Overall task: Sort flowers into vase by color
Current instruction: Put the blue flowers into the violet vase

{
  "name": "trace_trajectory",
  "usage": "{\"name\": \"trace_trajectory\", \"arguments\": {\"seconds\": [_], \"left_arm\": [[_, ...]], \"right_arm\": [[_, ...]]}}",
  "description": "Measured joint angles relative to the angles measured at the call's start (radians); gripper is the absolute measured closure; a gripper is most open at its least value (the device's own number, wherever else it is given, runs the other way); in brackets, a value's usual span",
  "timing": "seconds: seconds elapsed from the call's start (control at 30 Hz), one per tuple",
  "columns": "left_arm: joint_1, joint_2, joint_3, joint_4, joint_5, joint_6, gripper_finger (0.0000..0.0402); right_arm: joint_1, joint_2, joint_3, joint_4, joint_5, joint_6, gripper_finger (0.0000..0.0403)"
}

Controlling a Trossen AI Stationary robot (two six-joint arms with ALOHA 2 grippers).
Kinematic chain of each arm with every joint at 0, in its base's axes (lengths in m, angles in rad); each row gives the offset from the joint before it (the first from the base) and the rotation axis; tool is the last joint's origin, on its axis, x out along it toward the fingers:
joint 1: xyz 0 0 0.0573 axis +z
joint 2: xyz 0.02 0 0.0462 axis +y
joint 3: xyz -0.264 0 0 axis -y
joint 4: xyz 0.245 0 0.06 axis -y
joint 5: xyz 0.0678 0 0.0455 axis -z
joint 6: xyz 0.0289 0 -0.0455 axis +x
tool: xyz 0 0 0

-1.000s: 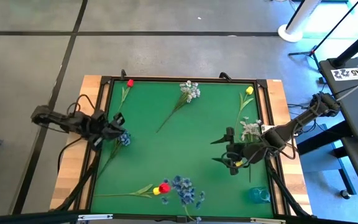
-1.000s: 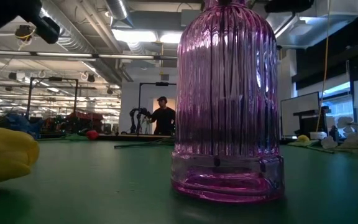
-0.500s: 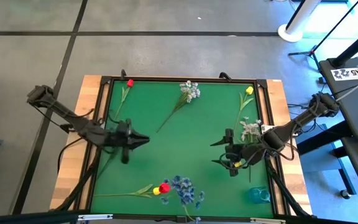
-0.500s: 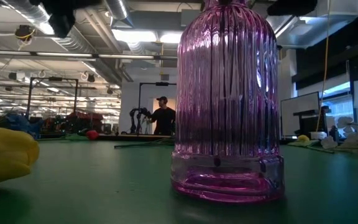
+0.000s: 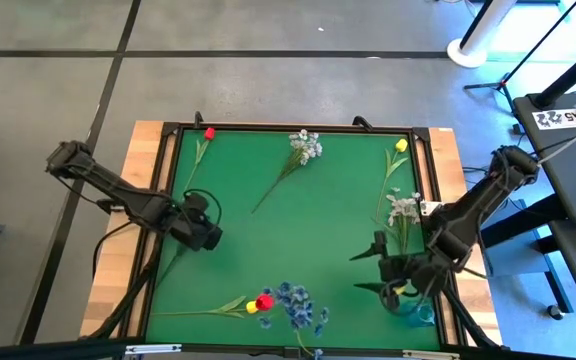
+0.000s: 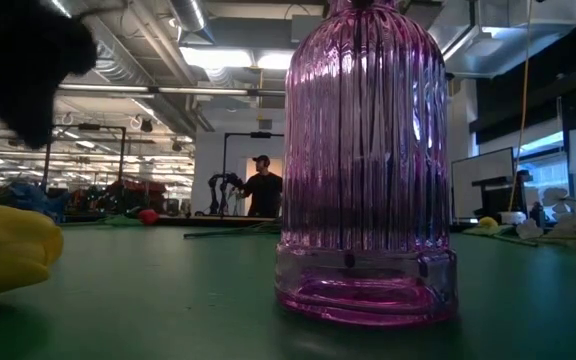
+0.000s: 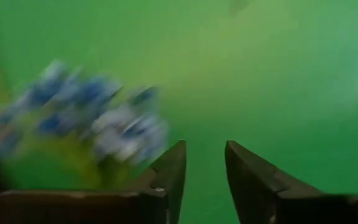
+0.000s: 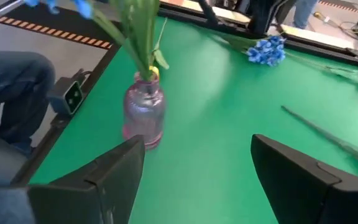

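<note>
My left gripper hovers open over a spray of small blue blossoms near the table's left edge, the blossoms just beside its fingers. My right gripper hangs wide open over bare mat near the right near corner, holding nothing. A pink ribbed vase stands at the near edge with blue blossoms and green stems in it. A red tulip bud stands in it and a yellow one lies beside it. A red tulip, a whitish spray, a yellow tulip and another whitish spray lie on the mat.
A small blue glass vase stands by the right near corner, close to my right arm. A black frame rims the green mat. A person's legs show beyond the near edge. Another person stands far off in the room.
My left gripper moved down toward the table, ending over the blue spray. My right gripper moved toward the near edge, closer to the blue glass vase. No flower has visibly shifted.
</note>
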Motion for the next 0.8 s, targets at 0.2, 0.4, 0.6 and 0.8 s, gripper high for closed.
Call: {"name": "trace_trajectory", "arguments": {"seconds": [0.2, 0.4, 0.6, 0.8], "left_arm": [[0.059, 0.017, -0.011, -0.133, 0.068, -0.029, 0.0233], [0.135, 0.083, -0.05, -0.145, 0.18, 0.048, 0.0211], [0.196, 0.158, -0.153, -0.022, 0.361, 0.1, 0.0209], [0.211, 0.176, -0.282, 0.157, 0.446, 0.104, 0.0211]], "right_arm": [[-0.003, 0.056, 0.0, 0.031, -0.04, 0.023, 0.0109], [-0.034, 0.068, 0.0, 0.037, -0.055, 0.017, 0.0109], [-0.056, 0.068, 0.0, 0.042, -0.06, 0.017, 0.0109], [-0.056, 0.068, 0.0, 0.062, -0.074, 0.017, 0.0109]]}}
